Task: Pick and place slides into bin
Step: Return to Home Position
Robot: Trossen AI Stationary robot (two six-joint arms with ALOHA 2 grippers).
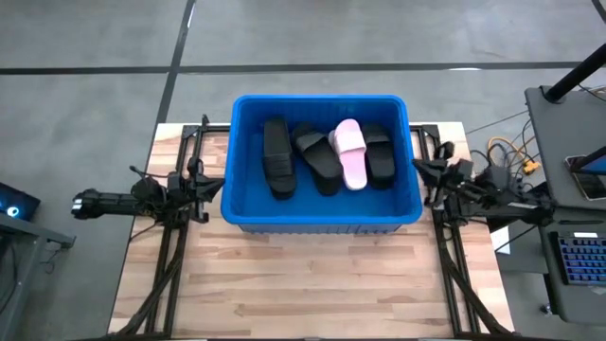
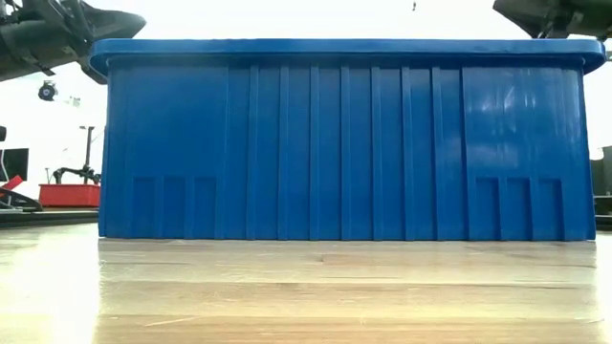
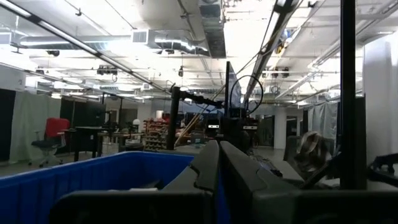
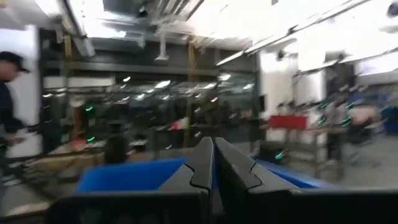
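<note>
The large bright blue ribbed plastic bin [image 1: 322,220] is sitting on the pale wooden table [image 1: 312,284], holding a light pink rubber slide [image 1: 351,152] that is lying among the black rubber slides [image 1: 276,156]. The left gripper [image 3: 218,146] is hovering just beside the bin's left wall, fingers pressed together and empty. The right gripper [image 4: 214,143] is hovering beside the right wall, likewise closed on nothing.

You have a bright blue bin [image 1: 322,224], its walls ribbed in vertical bands. In it you see one light pink slide [image 1: 351,156] among plain black slides [image 1: 276,159]. Your table [image 1: 312,284] is pale wood in planks.
</note>
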